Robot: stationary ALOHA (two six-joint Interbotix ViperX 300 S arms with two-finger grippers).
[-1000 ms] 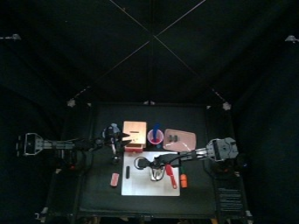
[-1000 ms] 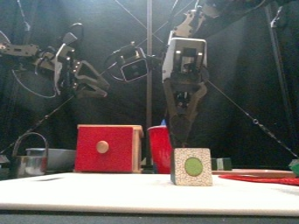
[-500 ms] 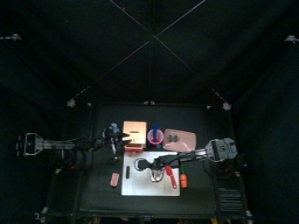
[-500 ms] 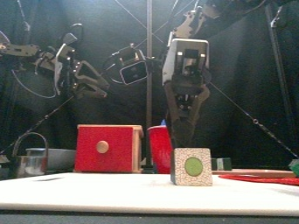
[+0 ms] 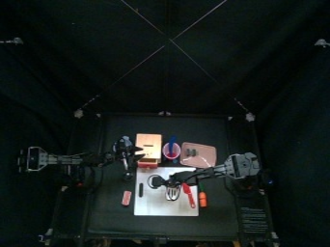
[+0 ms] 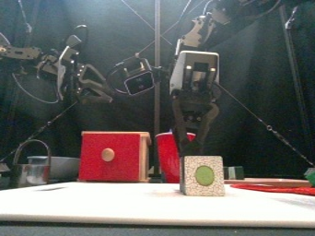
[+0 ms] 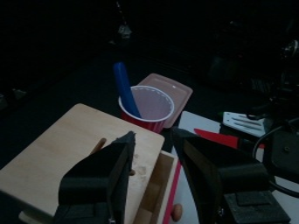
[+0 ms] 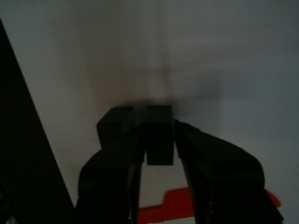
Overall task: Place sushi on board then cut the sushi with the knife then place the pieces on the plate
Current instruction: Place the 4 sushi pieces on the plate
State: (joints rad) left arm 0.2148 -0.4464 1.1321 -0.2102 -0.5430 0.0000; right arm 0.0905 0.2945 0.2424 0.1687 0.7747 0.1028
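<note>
One sushi block (image 6: 204,175), speckled with a green round face, stands upright on the white board (image 6: 99,198). My right gripper (image 6: 194,152) hangs straight over it, open, fingertips at the block's top. In the right wrist view the dark block (image 8: 152,136) sits between the two jaws. A red knife (image 5: 191,199) lies on the board to the right of the gripper. The pink plate (image 5: 200,151) lies behind the board. My left gripper (image 5: 127,157) hovers open and empty over the wooden box (image 7: 70,162).
A red cup (image 5: 172,150) holding a blue knife (image 7: 122,83) stands between the box and the plate. A small metal pail (image 6: 35,169) sits at the far left. A small red item (image 5: 126,198) lies just left of the board.
My right gripper has come down toward the sushi block. The left arm and the block have not moved.
</note>
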